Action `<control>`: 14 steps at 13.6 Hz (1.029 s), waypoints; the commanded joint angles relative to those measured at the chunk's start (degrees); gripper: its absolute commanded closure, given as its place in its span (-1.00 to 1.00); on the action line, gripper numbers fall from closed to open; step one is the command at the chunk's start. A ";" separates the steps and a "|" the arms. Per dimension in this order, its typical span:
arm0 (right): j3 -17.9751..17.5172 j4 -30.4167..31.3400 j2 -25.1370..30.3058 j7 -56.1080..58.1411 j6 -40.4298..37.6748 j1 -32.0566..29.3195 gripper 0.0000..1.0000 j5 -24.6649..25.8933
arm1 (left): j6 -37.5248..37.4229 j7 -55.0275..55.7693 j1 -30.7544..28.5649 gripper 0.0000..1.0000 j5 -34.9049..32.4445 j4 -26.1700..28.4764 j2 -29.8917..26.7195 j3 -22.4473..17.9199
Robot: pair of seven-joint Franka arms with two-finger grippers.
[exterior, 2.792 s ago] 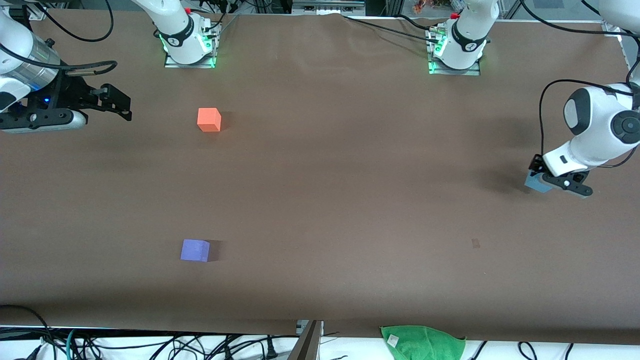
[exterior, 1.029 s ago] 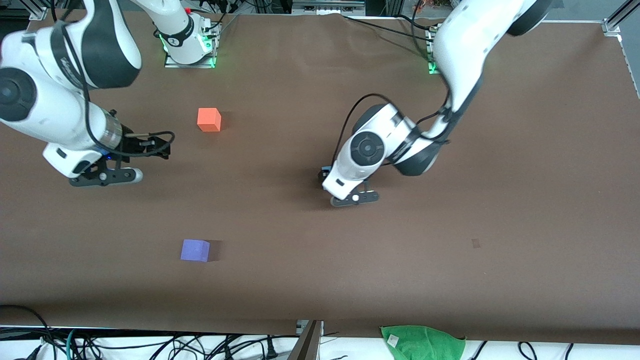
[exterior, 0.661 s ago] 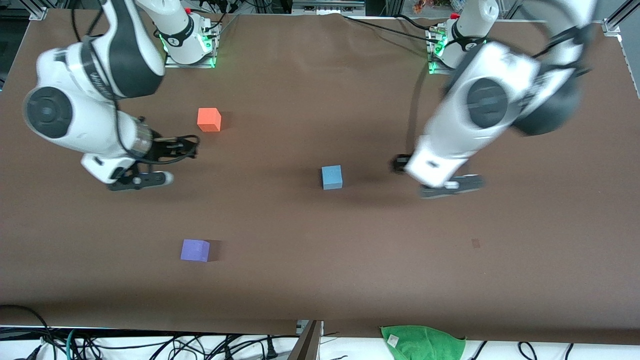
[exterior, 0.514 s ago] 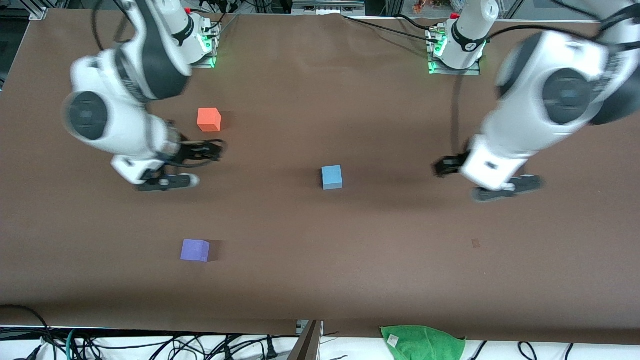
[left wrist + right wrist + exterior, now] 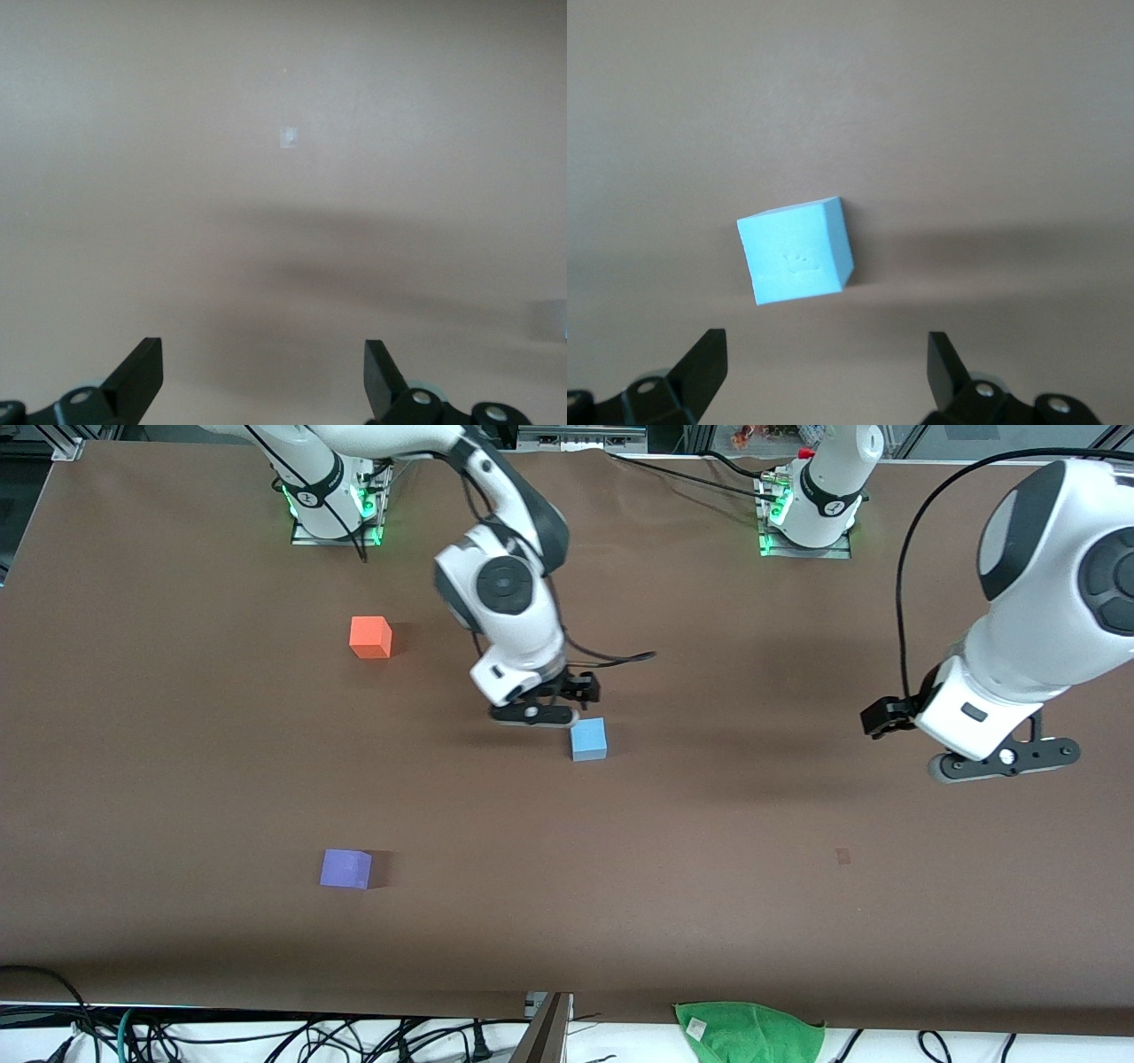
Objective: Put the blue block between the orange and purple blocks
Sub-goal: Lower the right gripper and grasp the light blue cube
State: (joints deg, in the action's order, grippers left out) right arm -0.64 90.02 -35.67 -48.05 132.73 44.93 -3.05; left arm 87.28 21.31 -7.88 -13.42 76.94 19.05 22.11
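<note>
The blue block [image 5: 588, 739] sits on the brown table near the middle, free of both grippers. It also shows in the right wrist view [image 5: 797, 251]. The orange block [image 5: 370, 637] and the purple block [image 5: 345, 869] sit apart toward the right arm's end, the purple one nearer the front camera. My right gripper [image 5: 542, 701] hovers just beside the blue block, open and empty [image 5: 826, 372]. My left gripper [image 5: 957, 735] is open and empty over bare table [image 5: 263, 372] toward the left arm's end.
A green cloth [image 5: 749, 1032] lies at the table's edge nearest the front camera. Cables run along that edge. A small pale speck [image 5: 288, 137] marks the table under the left gripper.
My left gripper carried the blue block to the table's middle, let it go and drew back toward its own end. My right arm swung in from its end to beside the block.
</note>
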 commanded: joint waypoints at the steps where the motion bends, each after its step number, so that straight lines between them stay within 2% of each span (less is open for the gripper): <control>1: 0.82 -2.04 -2.99 -0.81 1.83 0.51 -0.99 2.17 | -2.37 -1.62 -1.17 -1.00 -0.12 1.98 -2.78 1.18; 5: 1.08 -2.92 -5.63 -1.60 3.94 2.27 -0.99 3.14 | -5.19 -5.91 -2.40 -1.00 -0.03 2.07 -4.46 1.18; 8: 1.17 -6.43 -8.44 -1.95 4.47 3.15 -0.99 3.57 | -5.10 -7.60 -4.16 -1.00 1.19 1.99 -4.38 1.18; 14: 1.08 -8.55 -11.43 -2.39 5.69 3.77 -0.99 9.55 | -4.93 -7.69 -6.18 -1.00 2.08 1.81 -4.46 1.18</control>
State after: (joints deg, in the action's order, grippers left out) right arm -0.15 83.18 -45.60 -49.24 137.50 47.82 4.75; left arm 82.08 14.81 -12.88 -12.35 77.20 16.21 22.90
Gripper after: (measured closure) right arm 0.000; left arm 0.000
